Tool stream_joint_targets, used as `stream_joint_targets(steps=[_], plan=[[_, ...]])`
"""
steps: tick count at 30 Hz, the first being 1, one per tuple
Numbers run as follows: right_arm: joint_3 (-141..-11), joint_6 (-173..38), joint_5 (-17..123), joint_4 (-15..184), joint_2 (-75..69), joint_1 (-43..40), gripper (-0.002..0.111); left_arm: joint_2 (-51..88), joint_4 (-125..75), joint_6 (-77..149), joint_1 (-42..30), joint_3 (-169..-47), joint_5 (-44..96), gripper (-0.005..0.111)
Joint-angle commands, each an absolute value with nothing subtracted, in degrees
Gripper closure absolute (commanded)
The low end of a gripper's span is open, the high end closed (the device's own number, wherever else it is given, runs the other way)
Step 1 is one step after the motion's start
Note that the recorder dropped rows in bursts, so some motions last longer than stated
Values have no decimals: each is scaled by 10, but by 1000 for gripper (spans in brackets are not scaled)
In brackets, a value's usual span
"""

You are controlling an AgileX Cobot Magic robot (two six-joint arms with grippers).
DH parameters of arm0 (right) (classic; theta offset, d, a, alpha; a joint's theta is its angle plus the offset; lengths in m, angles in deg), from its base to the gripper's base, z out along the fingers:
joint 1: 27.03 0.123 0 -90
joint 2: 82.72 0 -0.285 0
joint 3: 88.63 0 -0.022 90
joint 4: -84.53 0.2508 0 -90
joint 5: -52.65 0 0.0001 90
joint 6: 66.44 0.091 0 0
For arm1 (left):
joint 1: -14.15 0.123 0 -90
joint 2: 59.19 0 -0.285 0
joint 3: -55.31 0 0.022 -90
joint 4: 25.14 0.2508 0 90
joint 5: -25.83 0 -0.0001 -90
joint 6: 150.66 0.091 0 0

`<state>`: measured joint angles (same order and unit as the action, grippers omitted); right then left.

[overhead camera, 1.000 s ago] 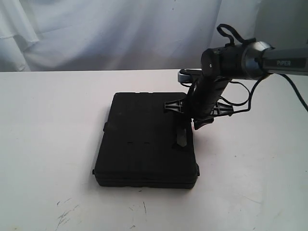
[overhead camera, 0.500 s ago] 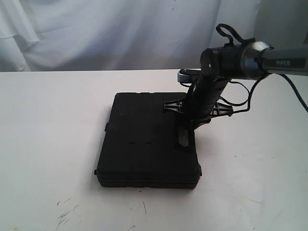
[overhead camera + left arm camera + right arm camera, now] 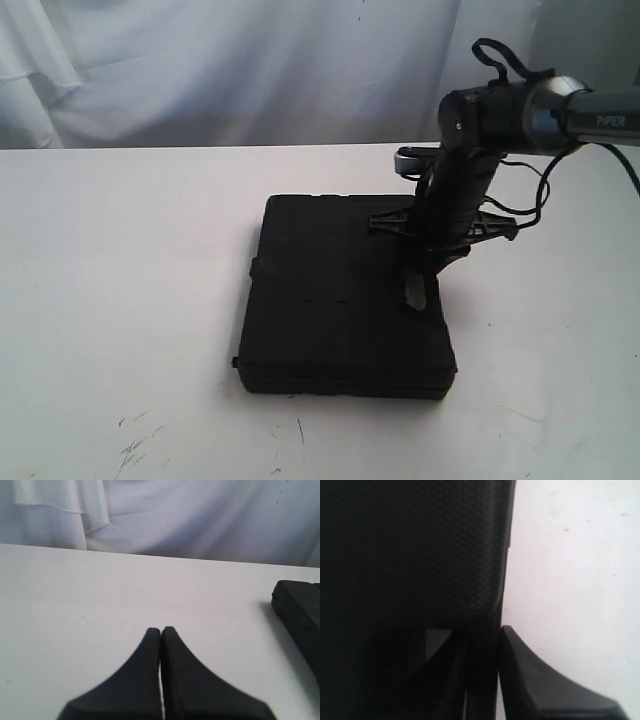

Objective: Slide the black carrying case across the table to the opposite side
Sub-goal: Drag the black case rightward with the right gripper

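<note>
The black carrying case (image 3: pixel 340 290) lies flat on the white table (image 3: pixel 120 300), right of the middle. My right gripper (image 3: pixel 420 293) comes down onto the case's right edge and appears shut on that edge. In the right wrist view the case's textured lid (image 3: pixel 410 555) fills most of the picture, and the gripper (image 3: pixel 492 680) straddles its edge, with one finger (image 3: pixel 540 685) outside over the table and the other dark against the lid. My left gripper (image 3: pixel 161 630) is shut and empty, held well above bare table, with a corner of the case (image 3: pixel 300 615) off to one side.
A white cloth backdrop (image 3: pixel 200 70) hangs behind the table's far edge. Dark scuff marks (image 3: pixel 135 440) mark the tabletop near the front. The right arm's cables (image 3: pixel 520 200) loop behind its wrist. The left arm is out of the exterior view.
The case has slid to the right across the table, together with my right gripper on its edge. The left gripper's earlier position is not shown.
</note>
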<state>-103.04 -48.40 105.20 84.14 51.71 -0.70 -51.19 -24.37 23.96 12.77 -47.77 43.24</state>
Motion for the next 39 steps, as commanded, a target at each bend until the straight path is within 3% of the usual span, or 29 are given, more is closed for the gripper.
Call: stream_joint_targets(steps=[1, 18, 39], plan=[[-1029, -494, 1096, 781, 518, -40, 108, -514, -246, 239, 129, -475, 426, 107], [-1029, -614, 1095, 764, 505, -140, 108, -514, -246, 239, 129, -475, 426, 107], [-1029, -634, 1086, 810, 505, -153, 108, -514, -246, 239, 129, -475, 426, 107]])
